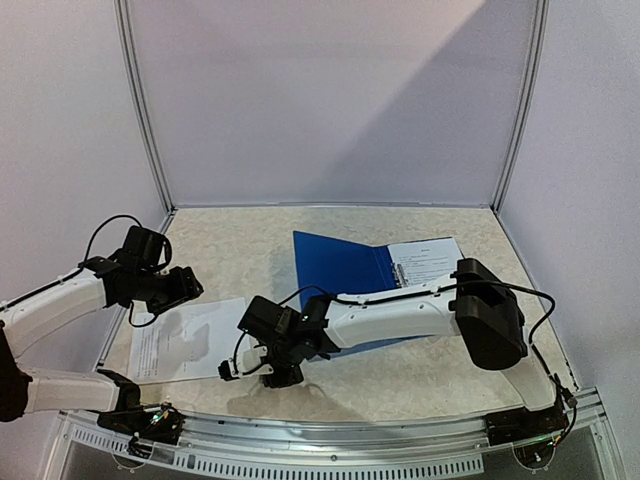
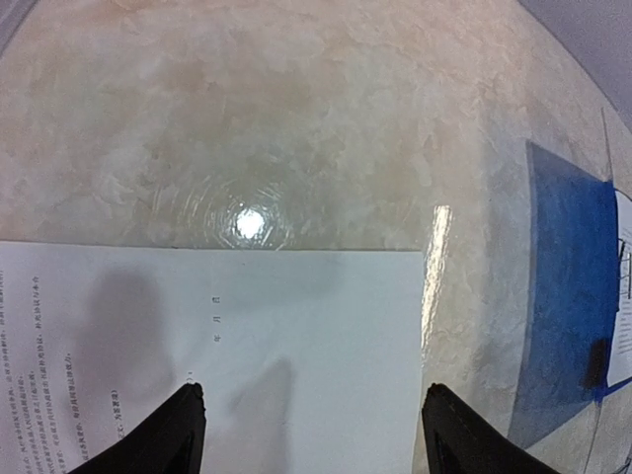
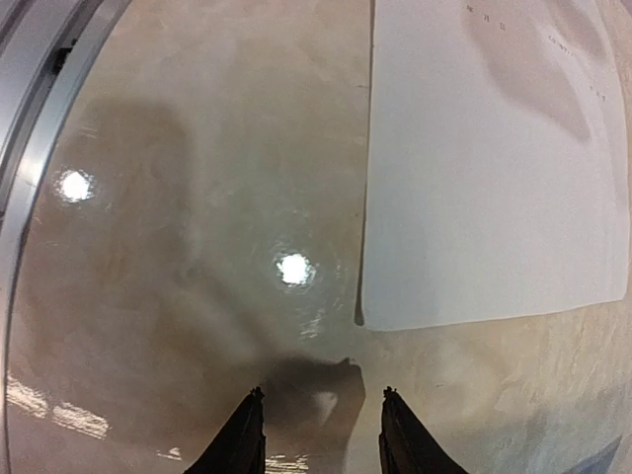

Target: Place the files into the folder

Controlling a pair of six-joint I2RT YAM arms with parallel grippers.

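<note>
While the left gripper (image 2: pixel 314 391) gapes wide and the right gripper (image 3: pixel 322 393) narrow, both empty, the white printed files (image 2: pixel 296 316) lie flat.

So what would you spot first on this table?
The bright blue folder jumps out, lying open toward the back right with printed paper inside. Next is the loose white sheet at the front left. The right arm reaches across, and its hand hangs by the sheet's corner.
</note>
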